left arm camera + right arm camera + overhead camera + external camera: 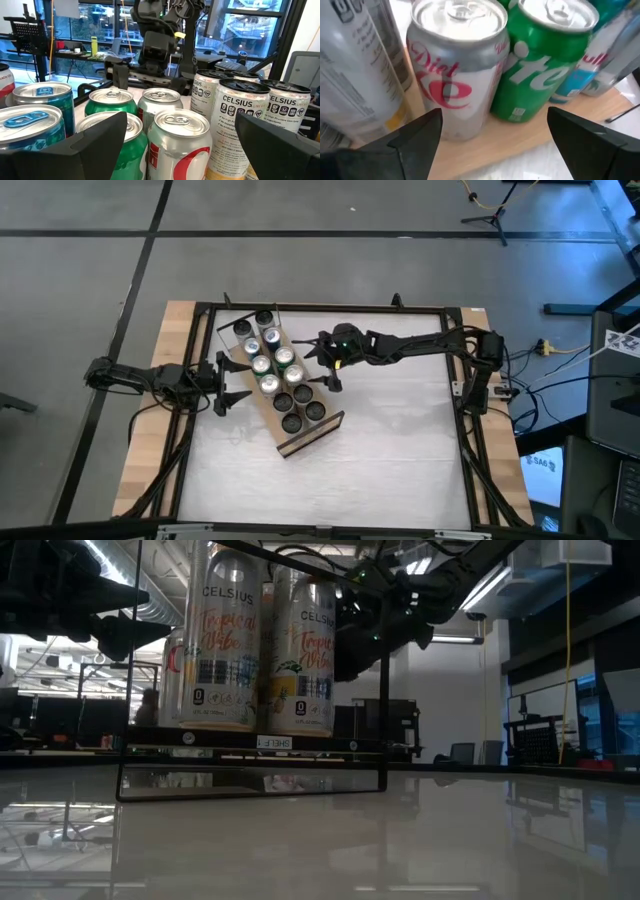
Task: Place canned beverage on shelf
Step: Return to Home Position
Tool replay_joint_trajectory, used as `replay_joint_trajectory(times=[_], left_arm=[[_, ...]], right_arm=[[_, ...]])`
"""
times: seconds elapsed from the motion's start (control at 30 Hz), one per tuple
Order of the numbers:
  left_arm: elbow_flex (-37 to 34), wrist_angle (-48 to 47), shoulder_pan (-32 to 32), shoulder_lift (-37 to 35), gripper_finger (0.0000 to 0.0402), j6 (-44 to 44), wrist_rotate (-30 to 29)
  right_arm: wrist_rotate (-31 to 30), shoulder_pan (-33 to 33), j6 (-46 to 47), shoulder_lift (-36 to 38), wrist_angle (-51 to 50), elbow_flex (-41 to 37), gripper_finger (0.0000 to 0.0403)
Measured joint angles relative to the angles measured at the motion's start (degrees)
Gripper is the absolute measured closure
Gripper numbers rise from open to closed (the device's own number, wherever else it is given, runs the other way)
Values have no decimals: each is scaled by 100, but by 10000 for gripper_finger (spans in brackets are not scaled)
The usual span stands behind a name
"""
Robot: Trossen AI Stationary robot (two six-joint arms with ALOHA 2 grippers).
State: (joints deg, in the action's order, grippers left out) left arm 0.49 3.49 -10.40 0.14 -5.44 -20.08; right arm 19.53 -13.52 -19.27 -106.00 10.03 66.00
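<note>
Right claw (331, 376) hangs just beside the long side of the shelf (308, 434), fingers (415, 140) spread wide and nothing held. Its wrist camera looks straight at a red-and-silver can (452, 75) and a green can (540, 65) standing side by side on it. Left claw (238, 381) is at the opposite long side, likewise spread and empty, so the shelf sits between the two. We note the shelf lies slantwise on the table (400, 450), left of centre, with cans (268, 383) in two rows along its length. We see no can off it, on the table or in either claw. We judge the loading done and only the retreat of both claws left.

Risks from here:
- Both claws are near the cans. If either swings sideways before lifting or backing away, an open finger can clip a can and tip it or push it out of line.
- The tall cans (240, 125) at one end look the easiest to topple; one falling could take its neighbours along.
- The shelf appears to rest loose on a smooth top. A nudge on its lip from a finger would likely slide the whole shelf and spoil the alignment.
- Both claws reach toward the same spot from opposite sides; leaving on crossing paths could bring them together over the cans.
</note>
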Motion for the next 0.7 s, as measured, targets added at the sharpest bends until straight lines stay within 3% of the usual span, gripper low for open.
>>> replay_joint_trajectory(times=[0.2, 0.43, 0.57, 0.7], left_arm=[[0, -2, -1, 0, 40, 0, 0], [0, 0, -2, 0, 40, 1, -22], [0, -1, -2, 0, 40, -1, -21], [0, -2, -2, 0, 40, -1, -22]], right_arm=[[-167, -39, -42, 228, -337, -6, 47], [-456, -214, -489, 1042, -1269, -6, 60], [-455, -412, -658, 1603, -1650, -6, 111], [-455, -654, -658, 2161, -2276, -4, 192]])
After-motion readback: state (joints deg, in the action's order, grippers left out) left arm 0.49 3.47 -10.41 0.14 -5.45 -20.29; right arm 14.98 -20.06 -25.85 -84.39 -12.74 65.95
